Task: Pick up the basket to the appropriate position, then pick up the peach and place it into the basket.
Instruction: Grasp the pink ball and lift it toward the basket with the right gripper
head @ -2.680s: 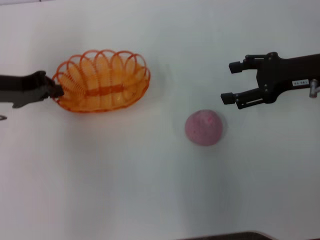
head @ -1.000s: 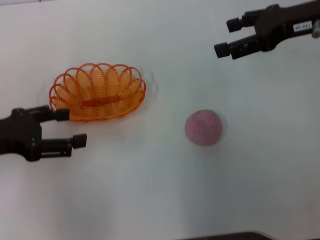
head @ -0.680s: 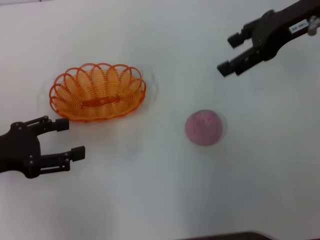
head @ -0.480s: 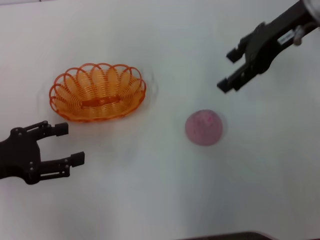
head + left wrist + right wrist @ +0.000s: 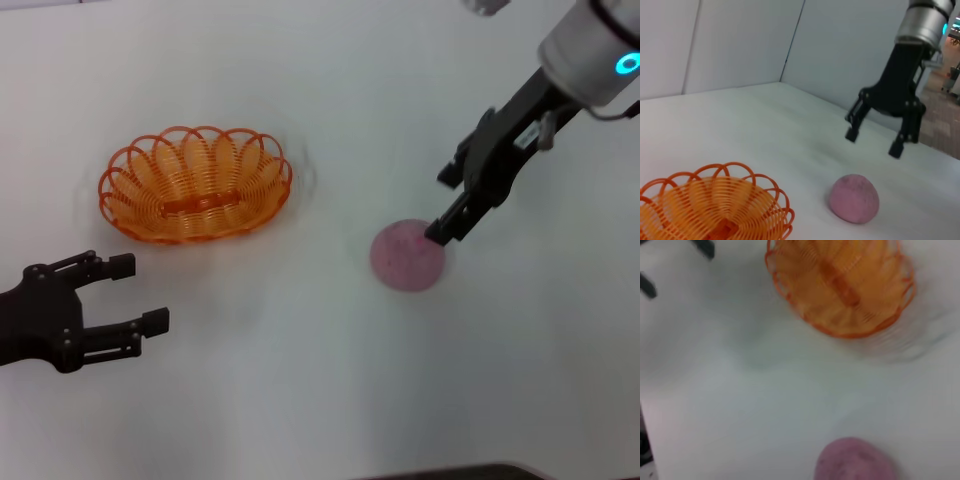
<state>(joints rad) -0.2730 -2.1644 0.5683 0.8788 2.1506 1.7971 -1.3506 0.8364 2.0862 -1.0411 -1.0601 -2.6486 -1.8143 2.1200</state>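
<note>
Right gripper [image 5: 452, 205] fingers spread above peach [image 5: 407, 257]; left gripper [image 5: 128, 293] spread too — near basket [image 5: 195, 184].

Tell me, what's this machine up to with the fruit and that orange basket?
The right pincer, open, is above the pink peach on the white table, apparently about to grab it. The basket sits empty off to the left, with nothing holding it. The left pincer is open too, beside the basket but clear of it. So the basket looks placed, and the peach has not yet been picked up.
</note>
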